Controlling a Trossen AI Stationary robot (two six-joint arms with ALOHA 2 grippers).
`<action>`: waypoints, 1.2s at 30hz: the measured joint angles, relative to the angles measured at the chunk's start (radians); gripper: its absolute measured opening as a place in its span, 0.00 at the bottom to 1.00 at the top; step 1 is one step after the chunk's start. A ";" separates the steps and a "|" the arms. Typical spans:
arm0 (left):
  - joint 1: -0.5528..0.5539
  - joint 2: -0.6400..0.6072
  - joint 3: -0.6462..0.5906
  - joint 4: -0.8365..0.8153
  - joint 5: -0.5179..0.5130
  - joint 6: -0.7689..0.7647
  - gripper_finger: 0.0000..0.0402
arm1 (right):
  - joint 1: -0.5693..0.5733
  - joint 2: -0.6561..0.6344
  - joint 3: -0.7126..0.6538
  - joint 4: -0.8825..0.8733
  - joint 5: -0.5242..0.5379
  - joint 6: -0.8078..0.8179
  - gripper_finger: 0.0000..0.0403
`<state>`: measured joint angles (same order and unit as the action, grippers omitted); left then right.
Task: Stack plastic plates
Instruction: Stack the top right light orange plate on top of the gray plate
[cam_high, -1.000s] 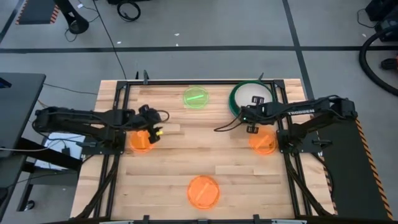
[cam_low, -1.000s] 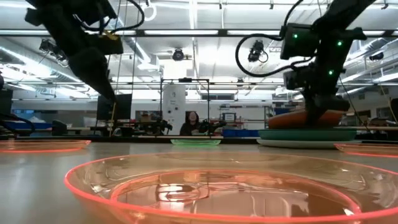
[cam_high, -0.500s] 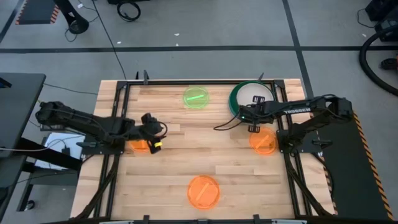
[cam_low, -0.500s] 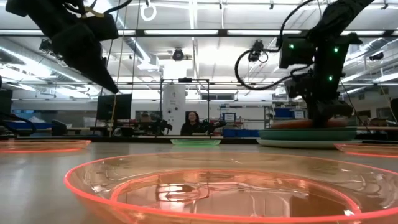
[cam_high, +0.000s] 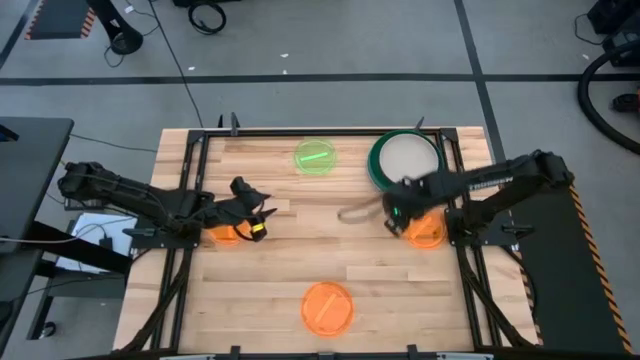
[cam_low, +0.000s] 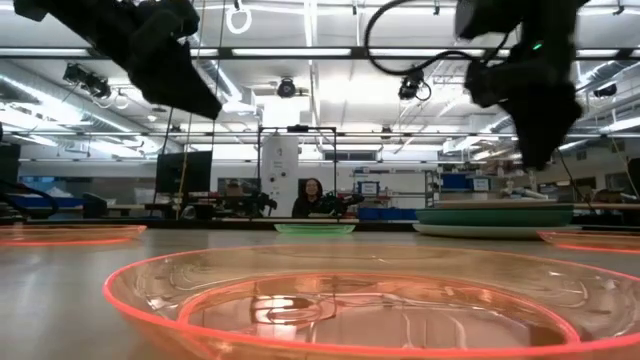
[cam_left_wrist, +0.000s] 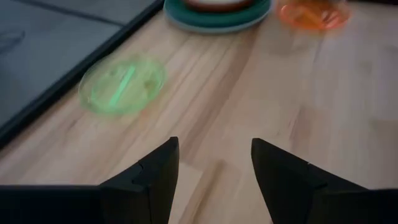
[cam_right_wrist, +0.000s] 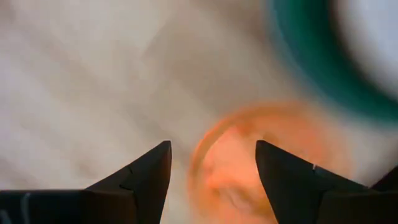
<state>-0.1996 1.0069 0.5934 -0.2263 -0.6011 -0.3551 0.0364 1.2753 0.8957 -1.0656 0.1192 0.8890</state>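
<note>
At the table's far right a dark green plate (cam_high: 378, 160) carries a pale plate (cam_high: 407, 157); in the low view this stack (cam_low: 495, 216) shows edge-on. A neon-green plate (cam_high: 316, 157) lies at the far middle. Three translucent orange plates rest flat on the wood: one at the near middle (cam_high: 327, 307), one on the right (cam_high: 426, 232) and one on the left (cam_high: 222, 235). My right gripper (cam_right_wrist: 211, 155) hangs open above the table beside the right orange plate (cam_right_wrist: 267, 162). My left gripper (cam_left_wrist: 214, 152) is open in the air by the left orange plate, facing the neon-green plate (cam_left_wrist: 121, 84).
Black frame rails (cam_high: 190, 250) run along the table's left and right sides. A person sits in the room beyond the far edge (cam_low: 308, 195). Bare wood (cam_high: 320, 230) lies between the two arms.
My right gripper has opened and let go of the plate it held on the far-right stack. It then rose and moved toward the near edge, over the right orange plate. The released plate lies flat on the stack. My left gripper has risen and shifted slightly right.
</note>
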 joint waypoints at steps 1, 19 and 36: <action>0.005 0.000 0.000 0.022 0.001 0.019 0.51 | 0.051 0.011 -0.005 -0.005 -0.009 0.083 0.59; 0.025 0.000 0.000 0.081 0.005 0.025 0.51 | 0.294 0.502 0.113 -0.130 0.008 0.462 0.44; 0.022 0.000 0.000 0.080 0.005 0.026 0.51 | 0.228 0.589 0.114 -0.099 -0.004 0.439 0.12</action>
<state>-0.1781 1.0073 0.5930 -0.1463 -0.5965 -0.3294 0.2643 1.8645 1.0101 -1.1645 0.1154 1.3276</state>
